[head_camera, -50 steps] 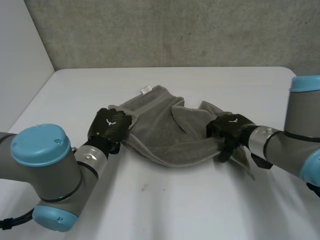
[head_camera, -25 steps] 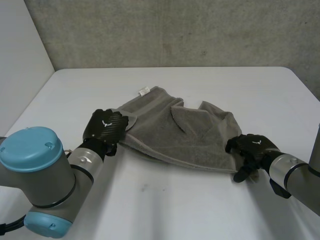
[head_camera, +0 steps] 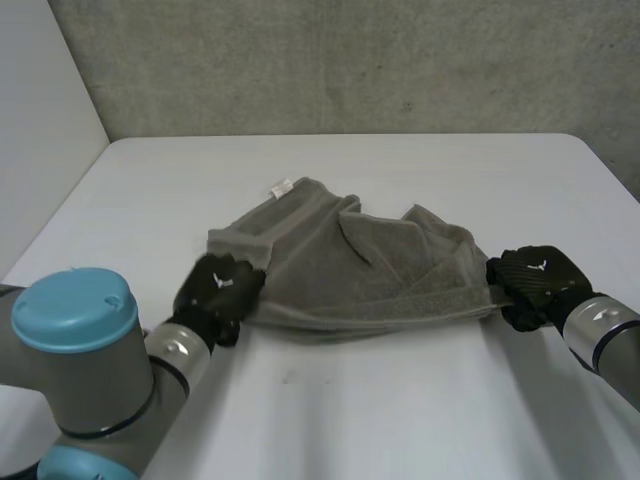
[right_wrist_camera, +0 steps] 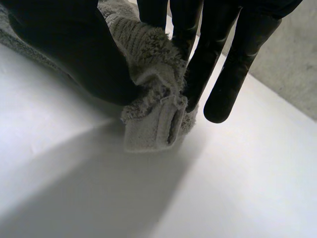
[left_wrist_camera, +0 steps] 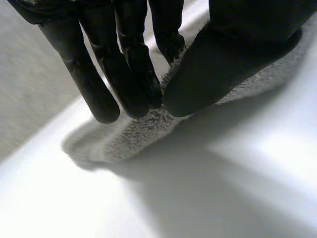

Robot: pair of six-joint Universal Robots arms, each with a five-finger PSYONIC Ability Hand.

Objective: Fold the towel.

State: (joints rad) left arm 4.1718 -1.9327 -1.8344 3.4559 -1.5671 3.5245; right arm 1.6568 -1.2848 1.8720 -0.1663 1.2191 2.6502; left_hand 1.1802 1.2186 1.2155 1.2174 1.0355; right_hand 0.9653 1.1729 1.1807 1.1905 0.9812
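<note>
My left hand (head_camera: 220, 290) pinches the grey towel (head_camera: 350, 270) at its 8 o'clock corner, thumb against fingers. My right hand (head_camera: 535, 280) pinches the 4 o'clock corner, over the white table (head_camera: 400, 400).

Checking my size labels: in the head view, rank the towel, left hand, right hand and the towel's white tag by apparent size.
1. towel
2. left hand and right hand: about alike, so not ranked
3. tag

right hand (right_wrist_camera: 74, 54) pinches the towel (right_wrist_camera: 153, 119) corner.
</note>
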